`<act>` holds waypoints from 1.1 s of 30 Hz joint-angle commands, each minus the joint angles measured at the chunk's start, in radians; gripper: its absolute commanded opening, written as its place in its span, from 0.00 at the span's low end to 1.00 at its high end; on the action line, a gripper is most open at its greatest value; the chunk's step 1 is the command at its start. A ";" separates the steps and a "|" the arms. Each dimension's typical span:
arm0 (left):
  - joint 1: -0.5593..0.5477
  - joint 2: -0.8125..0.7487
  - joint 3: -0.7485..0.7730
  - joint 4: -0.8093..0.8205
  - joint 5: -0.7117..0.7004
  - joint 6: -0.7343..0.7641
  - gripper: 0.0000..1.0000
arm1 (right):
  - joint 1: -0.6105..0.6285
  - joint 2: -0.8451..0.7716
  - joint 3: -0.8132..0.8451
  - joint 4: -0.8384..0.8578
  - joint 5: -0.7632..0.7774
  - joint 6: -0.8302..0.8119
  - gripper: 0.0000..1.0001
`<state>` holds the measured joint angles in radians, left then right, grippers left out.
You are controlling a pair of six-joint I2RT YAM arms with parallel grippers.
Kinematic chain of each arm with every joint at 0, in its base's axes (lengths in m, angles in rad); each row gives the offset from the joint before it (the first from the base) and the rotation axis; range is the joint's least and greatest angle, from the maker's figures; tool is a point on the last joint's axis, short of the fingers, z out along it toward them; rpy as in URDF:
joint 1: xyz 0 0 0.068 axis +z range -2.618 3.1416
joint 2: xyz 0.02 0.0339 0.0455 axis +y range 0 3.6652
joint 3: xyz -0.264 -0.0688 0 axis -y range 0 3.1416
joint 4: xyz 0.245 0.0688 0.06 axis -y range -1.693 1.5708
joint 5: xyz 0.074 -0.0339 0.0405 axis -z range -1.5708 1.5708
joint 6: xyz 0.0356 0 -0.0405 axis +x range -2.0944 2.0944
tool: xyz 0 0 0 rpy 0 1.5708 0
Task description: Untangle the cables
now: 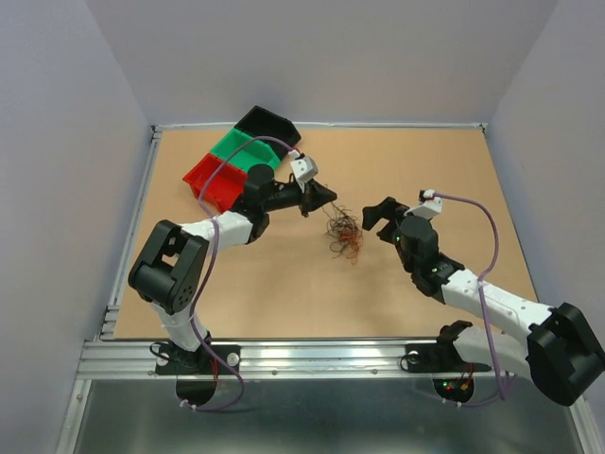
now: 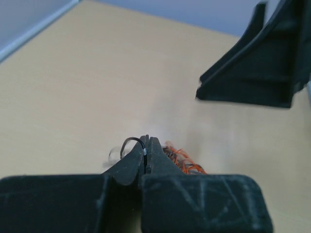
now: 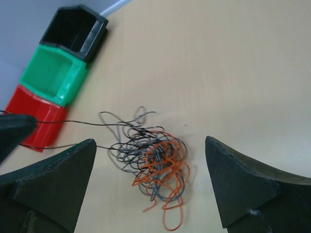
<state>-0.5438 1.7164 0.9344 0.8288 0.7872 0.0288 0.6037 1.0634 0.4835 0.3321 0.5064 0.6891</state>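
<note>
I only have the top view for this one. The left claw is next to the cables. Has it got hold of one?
Observer: Yes. In its wrist view, the left claw is shut on a dark wire that loops out of the tips.
Reviewer: And the right claw?
Observer: It is open. In its wrist view, the right claw has one finger on each side of the cables.
Reviewer: Is the gripped wire clear of the heap?
Observer: No. In the right wrist view, two dark strands run straight from the heap to the left claw.
</note>
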 commanded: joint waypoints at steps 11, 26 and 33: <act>0.022 -0.113 -0.065 0.251 0.406 -0.312 0.00 | 0.005 0.190 -0.013 0.281 -0.379 -0.158 0.95; 0.024 -0.035 -0.143 1.256 0.529 -1.142 0.00 | 0.025 0.415 0.039 0.516 -0.660 -0.172 0.94; 0.065 0.040 -0.085 1.254 0.543 -1.162 0.00 | 0.064 0.382 0.021 0.548 -0.712 -0.204 0.93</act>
<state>-0.5060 1.7718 0.8009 1.2884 1.2942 -1.0420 0.6563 1.4841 0.4648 0.7746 -0.1387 0.5186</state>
